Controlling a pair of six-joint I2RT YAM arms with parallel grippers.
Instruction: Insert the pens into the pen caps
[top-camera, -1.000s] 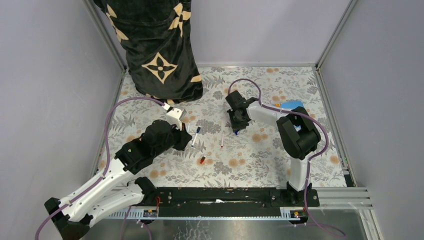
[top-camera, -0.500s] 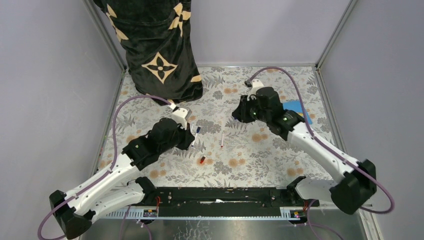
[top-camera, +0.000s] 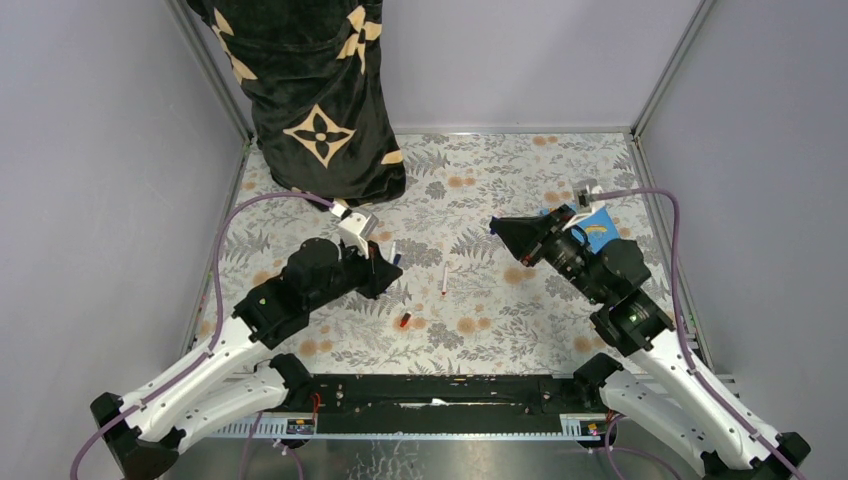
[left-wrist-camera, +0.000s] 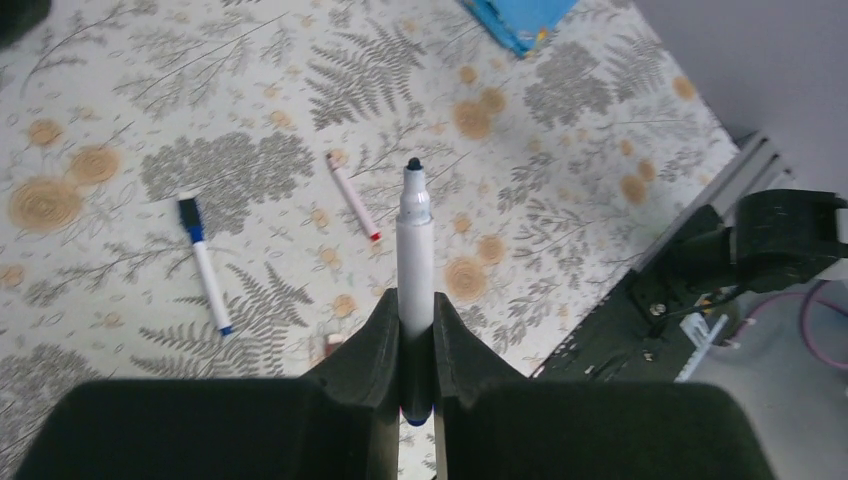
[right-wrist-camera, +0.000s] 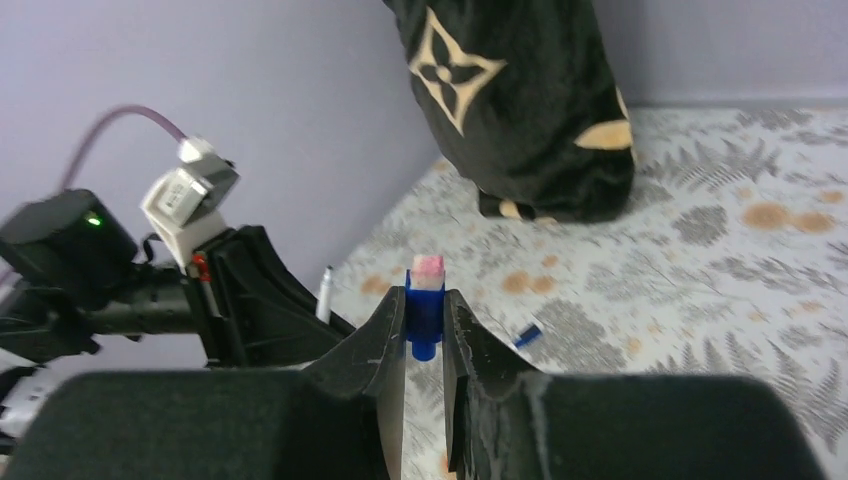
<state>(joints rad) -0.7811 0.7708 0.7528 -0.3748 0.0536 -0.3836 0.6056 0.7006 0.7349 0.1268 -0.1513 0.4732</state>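
Note:
My left gripper (left-wrist-camera: 415, 295) (top-camera: 386, 268) is shut on a white-barrelled pen (left-wrist-camera: 415, 240) whose bare dark tip points away from the wrist. My right gripper (right-wrist-camera: 424, 295) (top-camera: 497, 228) is shut on a blue pen cap (right-wrist-camera: 424, 302) with a pinkish-white end, held above the table and facing the left gripper. A second white pen with a blue cap on it (left-wrist-camera: 205, 265) and a thin red-tipped pen (left-wrist-camera: 352, 195) (top-camera: 444, 280) lie on the table. A loose red cap (top-camera: 405, 320) also lies there.
The floral table cover (top-camera: 470, 330) spans the workspace. A blue folded cloth (top-camera: 592, 222) lies at the right, behind the right wrist. A black patterned fabric (top-camera: 320, 100) hangs at the back left. A black rail (top-camera: 440, 392) runs along the near edge.
My right arm has pulled back from the table's middle, lifted the blue cap and turned to face the left gripper. My left gripper with its pen has shifted slightly.

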